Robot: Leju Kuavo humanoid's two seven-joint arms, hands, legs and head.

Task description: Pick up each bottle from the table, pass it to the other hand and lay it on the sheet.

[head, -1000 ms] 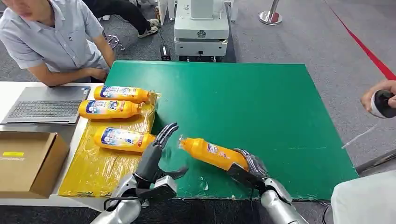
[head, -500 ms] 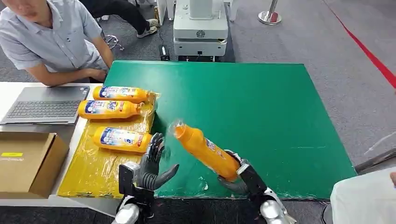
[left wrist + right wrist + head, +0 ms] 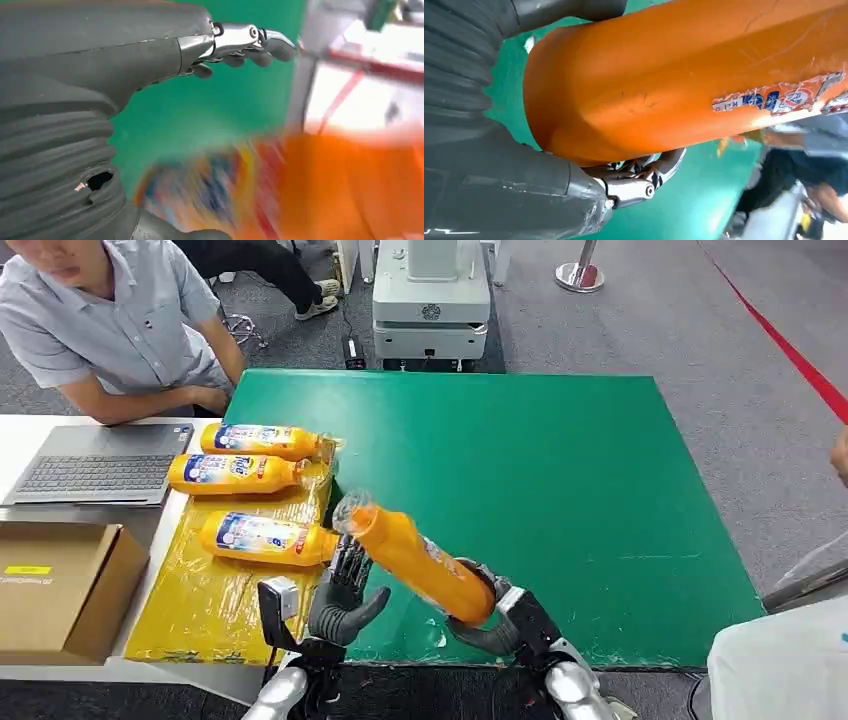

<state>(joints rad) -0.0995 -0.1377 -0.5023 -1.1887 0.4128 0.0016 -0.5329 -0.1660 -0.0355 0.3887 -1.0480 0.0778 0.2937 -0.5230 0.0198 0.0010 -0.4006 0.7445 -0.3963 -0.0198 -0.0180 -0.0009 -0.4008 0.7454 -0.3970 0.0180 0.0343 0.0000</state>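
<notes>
Currently the right hand [image 3: 487, 625] clamps the orange bottle [image 3: 415, 560] by its base, cap aimed at 10 o'clock; the left hand [image 3: 342, 602], fingers spread and empty, should wrap the mid-body before the right releases.

bright even indoor light, soft shadows, heavy motion blur in left wrist view

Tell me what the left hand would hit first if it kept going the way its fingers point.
Probably the orange plastic bottle that the right hand holds: the left hand is open, fingers pointing up at its neck end. Depth is unclear from the head view, so it might pass just beside it.
</notes>
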